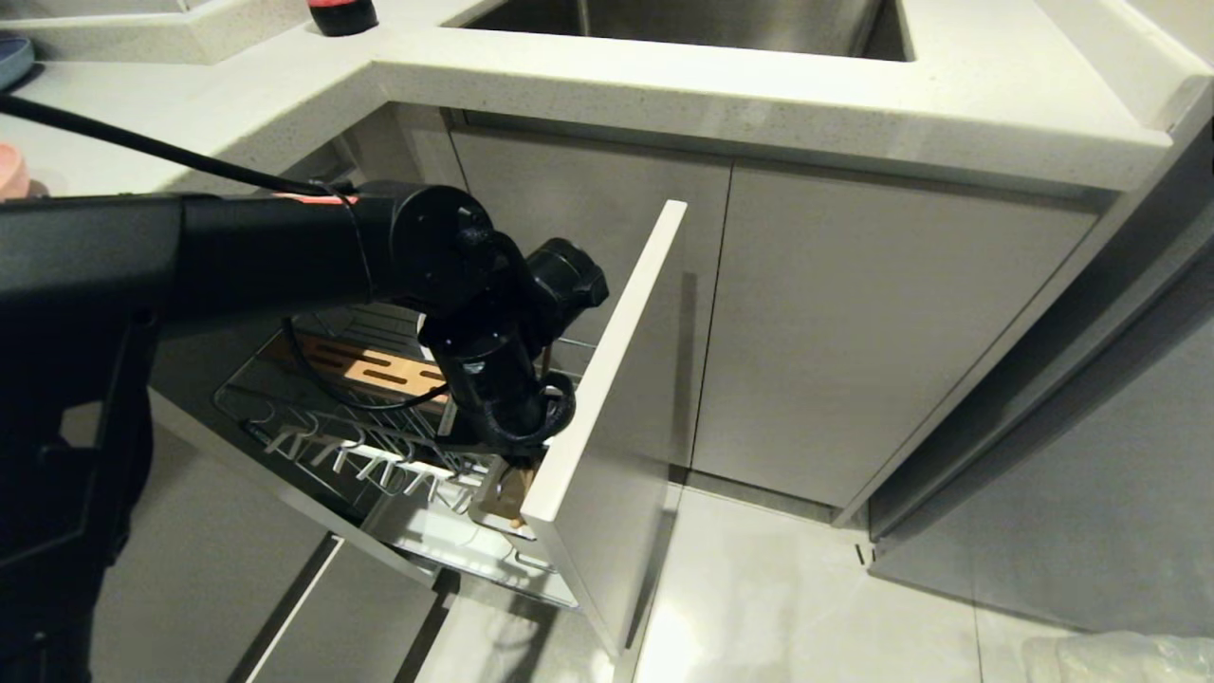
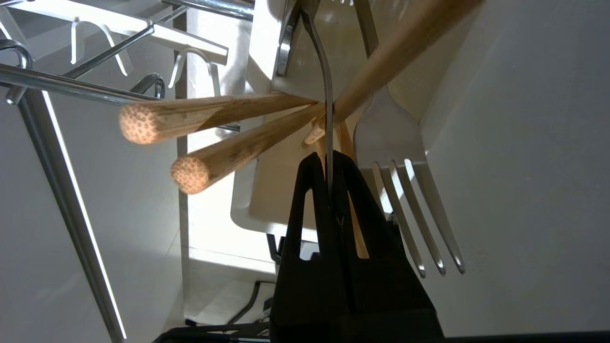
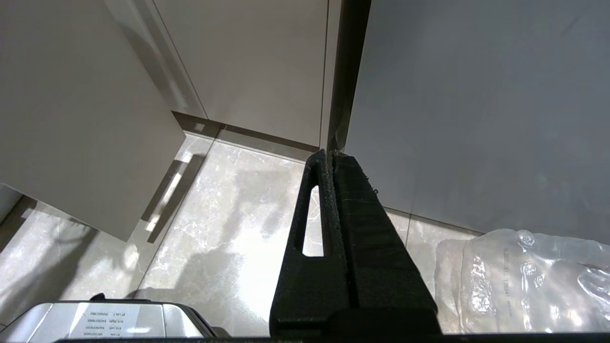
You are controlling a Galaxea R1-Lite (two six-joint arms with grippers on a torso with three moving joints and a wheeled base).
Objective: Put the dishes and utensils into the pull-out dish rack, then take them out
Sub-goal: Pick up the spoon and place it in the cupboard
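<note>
Left gripper (image 2: 329,162) — fingers clamped on thin dark grey metal spoon handle (image 2: 325,95) | in white oblong utensil cup (image 2: 252,200) beside pale wooden chopsticks (image 2: 224,152) | right gripper (image 3: 329,159) — fingers closed, empty.

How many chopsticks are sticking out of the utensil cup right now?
3 show: two chopsticks lean one way out of the cup, a third crosses the other way. Others may be hidden behind the left gripper.

right gripper (image 3: 330,155) hangs above pale marbled floor tiles (image 3: 228,238), black fingers (image 3: 352,228) pressed together, nothing between them. grey cabinet doors (image 3: 257,66) behind, dark vertical gap (image 3: 345,71) between 2 panels. angled drawer front panel (image 3: 71,119) to one side. crinkled clear plastic bag (image 3: 519,276) on floor. grey labelled robot base (image 3: 109,321) at frame edge.
</note>
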